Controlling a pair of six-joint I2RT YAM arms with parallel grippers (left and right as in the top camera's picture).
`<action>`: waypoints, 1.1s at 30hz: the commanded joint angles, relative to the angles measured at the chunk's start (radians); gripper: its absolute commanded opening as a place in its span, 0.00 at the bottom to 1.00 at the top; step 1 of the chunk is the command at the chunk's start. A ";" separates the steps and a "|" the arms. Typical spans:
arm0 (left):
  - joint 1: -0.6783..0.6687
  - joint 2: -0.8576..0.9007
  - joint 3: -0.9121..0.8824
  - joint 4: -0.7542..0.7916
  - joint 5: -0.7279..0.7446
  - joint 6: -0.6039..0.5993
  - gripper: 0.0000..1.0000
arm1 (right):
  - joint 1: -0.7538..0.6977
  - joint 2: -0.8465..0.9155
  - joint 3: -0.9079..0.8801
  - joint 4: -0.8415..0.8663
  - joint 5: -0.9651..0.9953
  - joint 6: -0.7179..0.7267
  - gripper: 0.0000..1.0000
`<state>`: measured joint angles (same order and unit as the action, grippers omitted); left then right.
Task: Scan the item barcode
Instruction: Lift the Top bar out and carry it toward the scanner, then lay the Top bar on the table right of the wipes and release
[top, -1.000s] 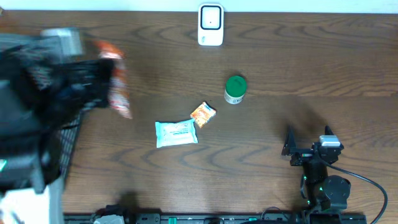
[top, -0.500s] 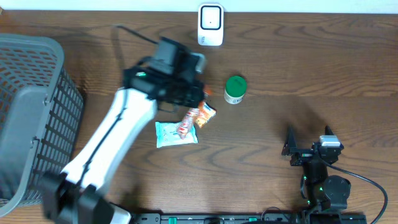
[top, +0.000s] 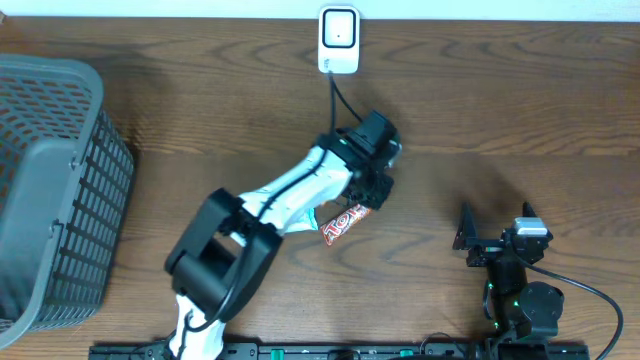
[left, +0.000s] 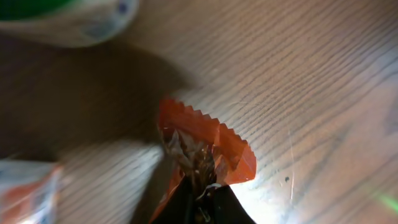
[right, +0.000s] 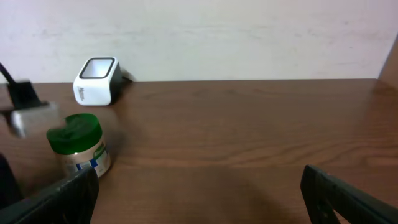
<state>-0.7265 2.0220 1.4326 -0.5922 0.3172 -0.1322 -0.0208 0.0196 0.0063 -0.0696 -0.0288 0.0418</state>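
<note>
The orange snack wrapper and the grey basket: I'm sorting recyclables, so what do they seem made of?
The orange snack wrapper looks like thin glossy plastic film: it is crinkled, with a zigzag-cut sealed edge. The grey basket looks like rigid matte moulded plastic, judging by its even lattice walls, though coated wire cannot be ruled out.
</note>
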 joint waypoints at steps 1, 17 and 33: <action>-0.034 0.010 0.002 0.032 -0.024 0.000 0.69 | 0.001 0.000 -0.001 -0.003 0.001 0.010 0.99; 0.013 -0.480 0.116 -0.060 -0.365 0.116 0.07 | 0.001 0.000 -0.001 -0.003 0.002 0.010 0.99; 0.087 -0.726 0.116 -0.350 0.131 -0.576 0.07 | 0.001 0.000 -0.001 -0.003 0.002 0.010 0.99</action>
<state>-0.6518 1.2888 1.5555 -0.9264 0.2241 -0.5354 -0.0208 0.0196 0.0063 -0.0696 -0.0288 0.0418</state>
